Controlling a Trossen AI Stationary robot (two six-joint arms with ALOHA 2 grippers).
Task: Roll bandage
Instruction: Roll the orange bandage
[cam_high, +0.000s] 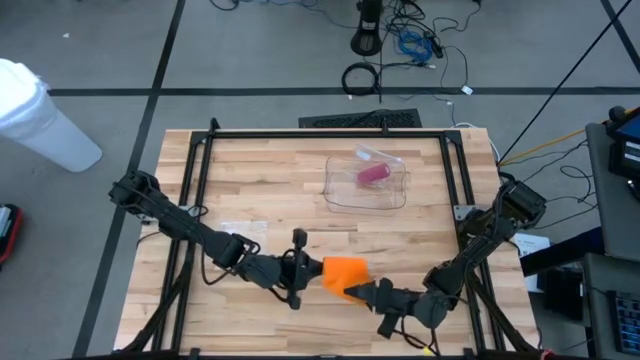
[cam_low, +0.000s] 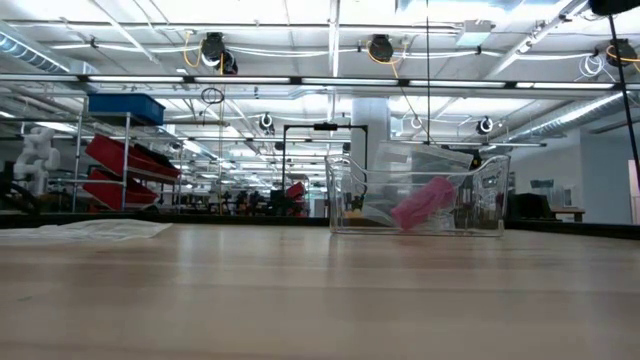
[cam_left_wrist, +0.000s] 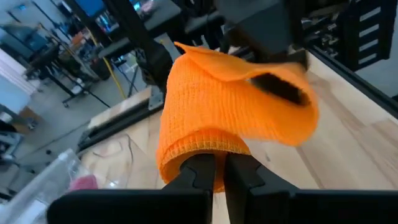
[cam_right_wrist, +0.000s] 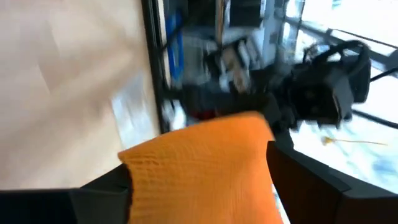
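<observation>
High view: orange bandage near worktop front edge, mid-width, pinched by left claw, closed on its end. Right claw gapes wide around the loose end. Looks soft, light, floppy mesh; best gripped at the edge.

**Four cameras, one counter**

The high view looks straight down on the whole wooden counter and both arms. The low view sits at counter height, facing level across the boards to the clear bin and the room behind. Each wrist view looks forward, very close on the orange bandage; both share it with the high view.
</observation>
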